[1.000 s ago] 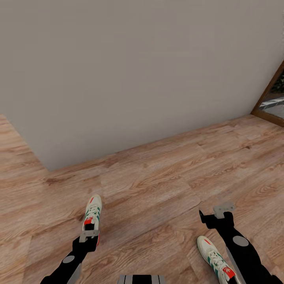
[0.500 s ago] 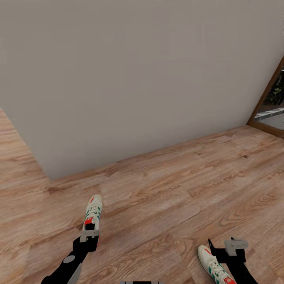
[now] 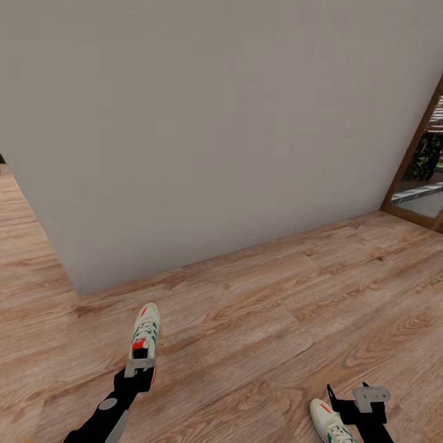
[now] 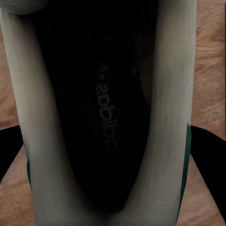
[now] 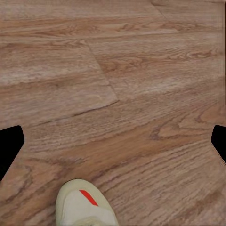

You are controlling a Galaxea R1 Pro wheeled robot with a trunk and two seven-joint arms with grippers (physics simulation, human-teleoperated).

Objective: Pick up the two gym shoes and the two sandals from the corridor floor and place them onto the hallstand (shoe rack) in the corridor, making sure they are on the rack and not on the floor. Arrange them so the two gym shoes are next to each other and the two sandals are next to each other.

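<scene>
Wood-plank corridor floor (image 3: 258, 320). Lower left of frame: left claw (image 3: 139, 367) clamped on one gym shoe (image 3: 145, 332). Lower right: right claw (image 3: 360, 397) spread wide, beside second gym shoe (image 3: 326, 421), which lies on the floor.

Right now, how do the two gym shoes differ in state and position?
The left gym shoe is gripped at its heel by the left hand; the right gym shoe lies free on the corridor floor, beside the open right hand. Both are cream-white with red toe marks.
</scene>
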